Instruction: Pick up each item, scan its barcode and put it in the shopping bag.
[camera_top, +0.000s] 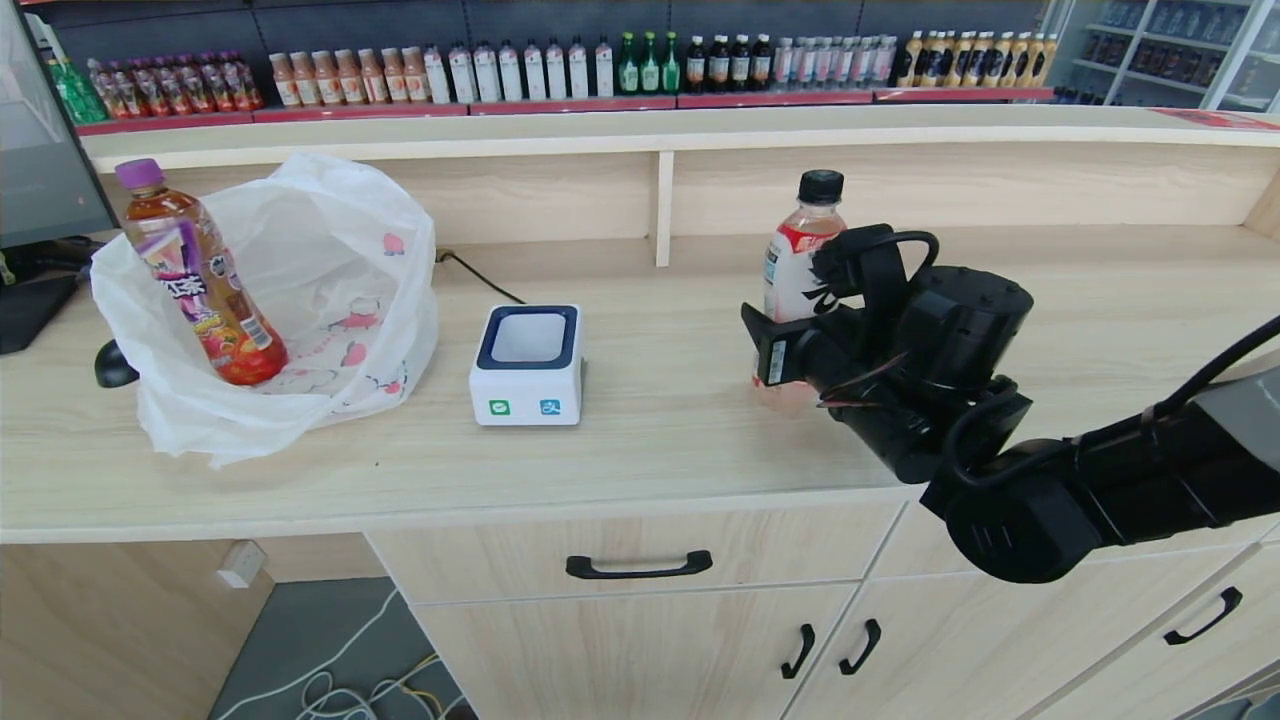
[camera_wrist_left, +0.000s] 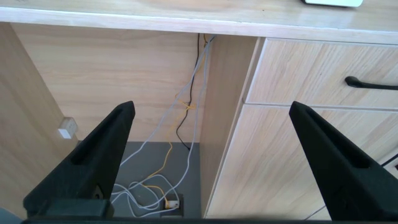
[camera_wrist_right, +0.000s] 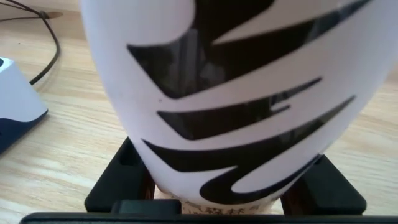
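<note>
Currently the right pincer (camera_top: 790, 350) is clamped on the black-capped bottle (camera_top: 805, 250), low on its body. In the right wrist view its two black fingers (camera_wrist_right: 115, 186) sit against opposite sides of the bottle, whose white label carries black stripes. The bottle is upright, right of centre over the table (camera_top: 650, 450). Its base is well clear of the surface.

The left pincer (camera_wrist_left: 211, 109) is spread wide. It sits beyond the table edge, facing the cupboard front (camera_wrist_left: 311, 74) and the loose cables (camera_wrist_left: 155, 180) on the floor.

The scanner (camera_top: 527, 365) is a white box with a dark-framed window on top. It stands on the table to the left of the held bottle, well apart from it. A black cable (camera_top: 480, 280) runs from behind it toward the back of the table.

The shopping bag (camera_top: 330, 250) is white plastic with small pink prints. It lies open on the left part of the table, near the scanner but apart from it. It contains one item, the purple-capped tea bottle (camera_top: 200, 280). This bottle leans with its cap up and to the left, its base resting in the bag.

Behind the table, a shelf (camera_top: 560, 103) carries a row of drink bottles (camera_top: 640, 65).
</note>
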